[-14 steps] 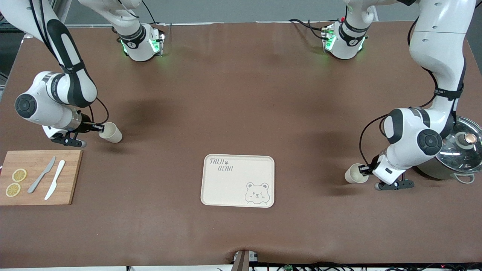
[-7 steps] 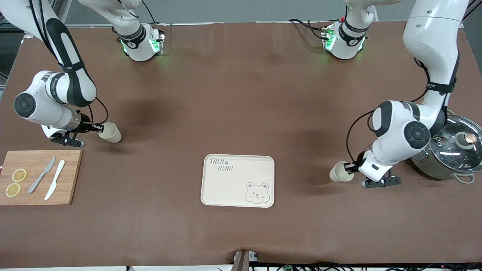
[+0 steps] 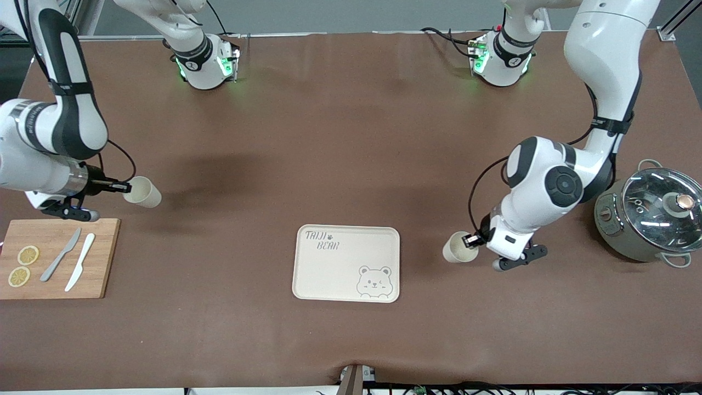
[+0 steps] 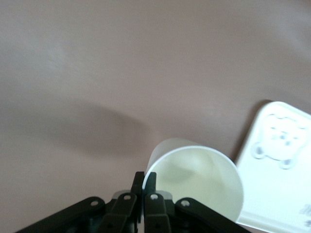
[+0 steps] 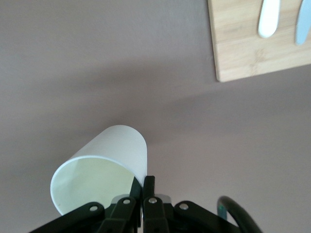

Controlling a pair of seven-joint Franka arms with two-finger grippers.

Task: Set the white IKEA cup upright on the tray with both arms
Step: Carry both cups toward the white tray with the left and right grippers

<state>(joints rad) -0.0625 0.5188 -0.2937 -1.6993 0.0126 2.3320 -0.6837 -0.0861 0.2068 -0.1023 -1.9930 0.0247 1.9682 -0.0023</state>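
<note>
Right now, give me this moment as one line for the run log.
left gripper: shut on cup, beside tray | right gripper: shut on second cup, above table near cutting board | tray: no cups yet

- I'm seeing the cream rectangular bear-print tray (image 4: 284, 170) running off the left wrist view's edge.
- The light bamboo cutting board (image 5: 252, 39) is getting cropped in my right wrist view, its white plastic knife (image 5: 268, 14) too.

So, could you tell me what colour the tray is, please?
Cream, with a printed bear face; the tray shows best in the front view.
</note>
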